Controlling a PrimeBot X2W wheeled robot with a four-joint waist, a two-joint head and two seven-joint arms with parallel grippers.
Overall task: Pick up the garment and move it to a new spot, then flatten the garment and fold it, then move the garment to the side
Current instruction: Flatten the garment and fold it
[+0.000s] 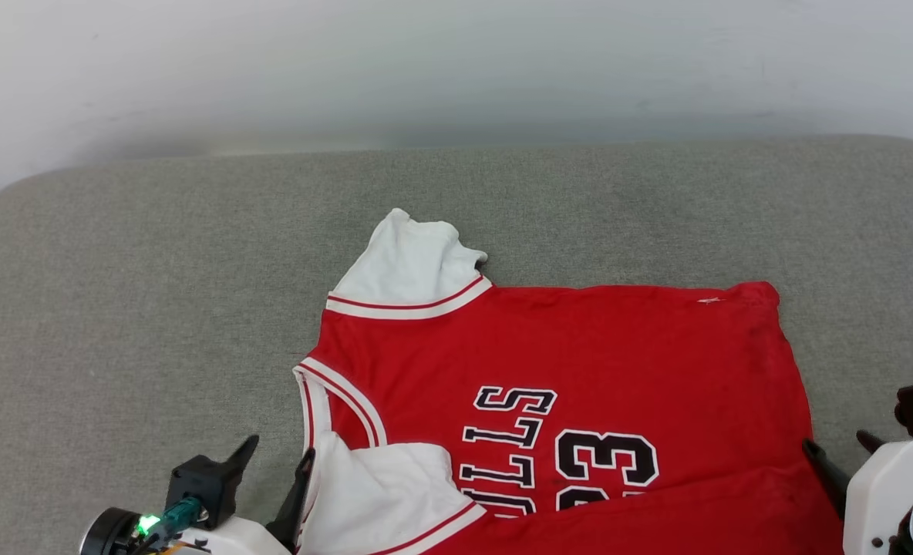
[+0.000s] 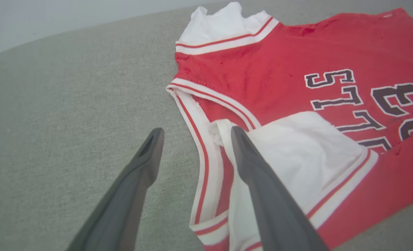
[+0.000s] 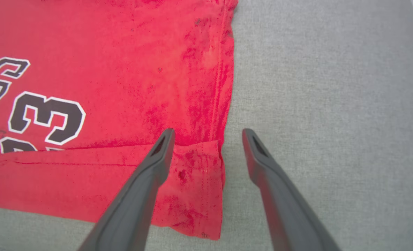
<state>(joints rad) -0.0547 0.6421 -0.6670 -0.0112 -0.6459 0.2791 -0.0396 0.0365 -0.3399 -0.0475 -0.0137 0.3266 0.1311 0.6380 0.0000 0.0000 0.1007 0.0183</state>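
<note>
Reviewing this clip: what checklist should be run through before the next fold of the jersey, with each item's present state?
1. Left tool open, nothing pinched: ok.
2. Right tool open, one finger on either side of the hem edge, nothing pinched: ok.
3. Near flap of the garment laid over the lower lettering, crease fairly straight: ok.
4. Near sleeve folded onto the body: ok.
5. Far sleeve tucked in: not ok; it sticks out past the body, rumpled.
6. Bare grey surface beside the garment for setting it aside: ok.
</note>
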